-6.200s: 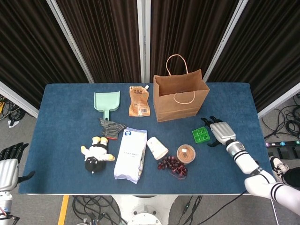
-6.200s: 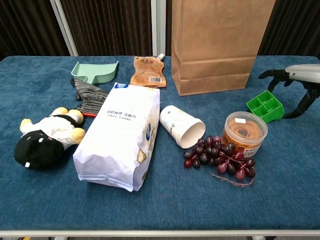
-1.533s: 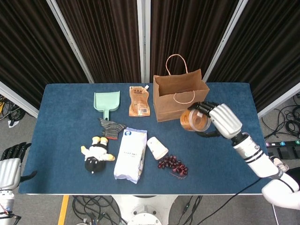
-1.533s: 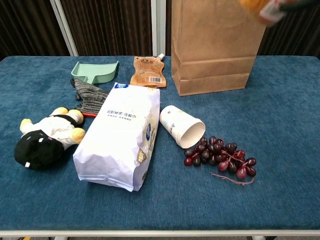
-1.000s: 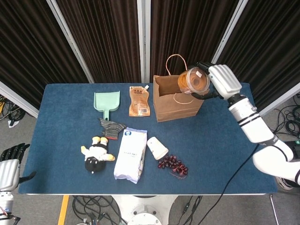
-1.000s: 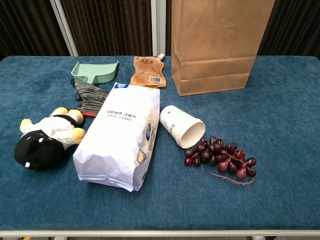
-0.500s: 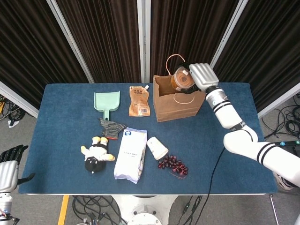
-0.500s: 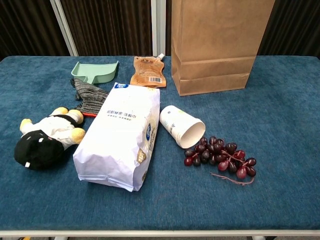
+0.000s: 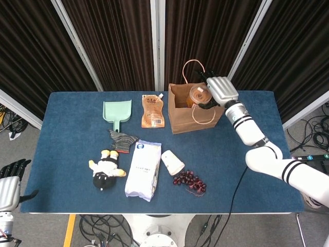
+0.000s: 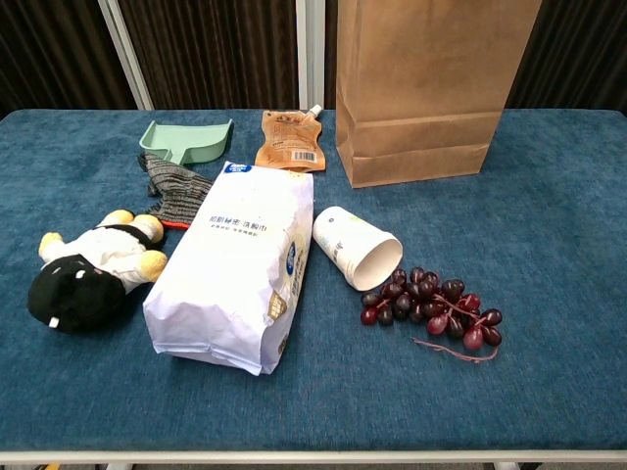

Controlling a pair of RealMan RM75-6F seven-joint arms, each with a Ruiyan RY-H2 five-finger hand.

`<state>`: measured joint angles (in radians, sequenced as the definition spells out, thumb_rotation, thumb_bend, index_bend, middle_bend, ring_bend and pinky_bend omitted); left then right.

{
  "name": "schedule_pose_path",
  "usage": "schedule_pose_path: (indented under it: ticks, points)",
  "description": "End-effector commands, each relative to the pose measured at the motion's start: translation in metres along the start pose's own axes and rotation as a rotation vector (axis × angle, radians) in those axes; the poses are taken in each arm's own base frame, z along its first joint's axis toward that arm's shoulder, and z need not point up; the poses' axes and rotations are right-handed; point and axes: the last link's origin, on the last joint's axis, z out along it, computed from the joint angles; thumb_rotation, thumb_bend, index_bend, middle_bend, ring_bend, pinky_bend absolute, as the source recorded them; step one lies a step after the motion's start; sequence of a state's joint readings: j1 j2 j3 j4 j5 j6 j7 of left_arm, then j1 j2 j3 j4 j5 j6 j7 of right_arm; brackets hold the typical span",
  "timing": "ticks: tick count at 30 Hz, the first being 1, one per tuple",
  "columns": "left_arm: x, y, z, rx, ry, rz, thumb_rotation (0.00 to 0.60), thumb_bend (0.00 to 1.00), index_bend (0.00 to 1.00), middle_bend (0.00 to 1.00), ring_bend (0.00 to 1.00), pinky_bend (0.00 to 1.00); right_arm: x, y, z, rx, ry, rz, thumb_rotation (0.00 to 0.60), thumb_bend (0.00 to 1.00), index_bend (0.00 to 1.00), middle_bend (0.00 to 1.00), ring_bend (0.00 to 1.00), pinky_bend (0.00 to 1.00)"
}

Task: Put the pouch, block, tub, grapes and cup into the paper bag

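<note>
Right hand: (image 9: pixel 221 90) gripped the tub (image 9: pixel 199 95), held tilted at the bag's open mouth, far side of the table; seen in head view only.
Left hand: (image 9: pixel 9 184) off the table's near-left corner, holding nothing, fingers apart and slightly curled.
Bag: (image 9: pixel 197 109) brown paper, upright, far centre-right, mouth open, one handle loop standing up; in chest view (image 10: pixel 431 88) only its lower front showed.
Tub: clear, brown contents, small white label on the lid, writing too small to read.
Pouch: (image 10: pixel 292 140) orange-brown, white spout, flat just left of the bag; barcode panel near its lower edge, print unreadable.
Cup: (image 10: pixel 355 247) white paper, on its side mid-table, mouth toward near right; faint print, unreadable.
Grapes: (image 10: pixel 431 306) dark red bunch, just near-right of the cup, stem trailing nearward.
Block: could not be seen in either view.
White bag: (image 10: pixel 238 266) flat, left of the cup; blue logo at the top, lines of small print, not legible.
Scoop: (image 10: pixel 184 139) pale green, far left.
Glove: (image 10: pixel 171 189) grey knit, red cuff edge, near the scoop.
Plush: (image 10: pixel 94 267) black, white and yellow, lying at the left.
Table: (image 10: pixel 549 255) blue cloth.
</note>
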<state>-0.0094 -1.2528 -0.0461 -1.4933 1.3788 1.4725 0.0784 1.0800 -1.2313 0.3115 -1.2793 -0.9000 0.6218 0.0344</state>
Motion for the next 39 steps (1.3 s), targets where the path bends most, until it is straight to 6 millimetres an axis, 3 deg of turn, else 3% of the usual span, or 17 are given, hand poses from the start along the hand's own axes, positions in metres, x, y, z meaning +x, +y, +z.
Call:
schedule_pose_path:
  ticks: [1,6,11,16,21,28,33,39]
  points:
    - [0.0,0.0,0.001,-0.001,0.002,0.0,0.6,0.03,0.22,0.24,0.16,0.15,0.008,0.004,-0.008,0.009,0.025,0.014,0.6,0.18,0.0,0.14,0.0,0.15]
    - [0.001,0.002,0.003,-0.01,0.005,0.001,0.6,0.03,0.22,0.24,0.16,0.15,0.019,0.014,-0.035,0.038,0.091,0.028,0.6,0.18,0.0,0.17,0.0,0.15]
    - [0.0,0.003,0.005,-0.014,0.001,0.003,0.6,0.03,0.22,0.24,0.16,0.15,0.022,0.038,-0.092,0.078,0.173,0.023,0.6,0.18,0.04,0.3,0.13,0.27]
    - [0.0,0.005,0.006,-0.022,0.002,0.005,0.6,0.03,0.22,0.24,0.16,0.15,0.002,0.066,-0.156,0.093,0.102,0.028,0.6,0.15,0.15,0.38,0.22,0.36]
    - [0.003,0.008,0.009,-0.039,0.015,0.016,0.6,0.03,0.22,0.24,0.16,0.15,-0.03,0.072,-0.197,0.151,-0.077,0.064,0.6,0.09,0.16,0.39,0.23,0.37]
    - [0.006,0.012,0.008,-0.047,0.02,0.021,0.6,0.03,0.22,0.24,0.16,0.15,-0.095,0.051,-0.205,0.267,-0.26,-0.035,0.6,0.07,0.15,0.33,0.17,0.31]
    - [0.006,0.011,0.005,-0.04,0.019,0.016,0.6,0.03,0.22,0.24,0.16,0.15,-0.143,0.028,-0.193,0.33,-0.348,-0.108,0.6,0.03,0.04,0.22,0.07,0.25]
    - [0.005,0.01,0.003,-0.034,0.017,0.01,0.6,0.03,0.22,0.24,0.16,0.15,-0.186,0.011,-0.179,0.347,-0.389,-0.138,0.6,0.01,0.03,0.2,0.05,0.24]
